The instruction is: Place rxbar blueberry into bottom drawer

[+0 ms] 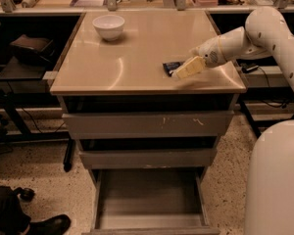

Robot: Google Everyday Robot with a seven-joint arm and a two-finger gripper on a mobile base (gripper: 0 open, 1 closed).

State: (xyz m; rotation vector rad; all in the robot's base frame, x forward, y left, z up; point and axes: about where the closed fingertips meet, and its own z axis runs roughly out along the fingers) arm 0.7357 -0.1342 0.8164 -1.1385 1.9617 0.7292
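The rxbar blueberry (171, 67) is a small dark shiny bar lying on the tan cabinet top (137, 58), near its right front part. My gripper (182, 71) reaches in from the right on the white arm, its pale fingers (188, 68) lying over the bar's right end and hiding part of it. The bottom drawer (149, 199) is pulled open below, with a bare grey floor.
A white bowl (109, 26) stands at the cabinet top's back left. Two shallower grey drawers (147, 125) sit above the open one, slightly pulled out. Dark shelving stands left, a shoe (44, 225) is at the lower left, and my white base (277, 180) fills the lower right.
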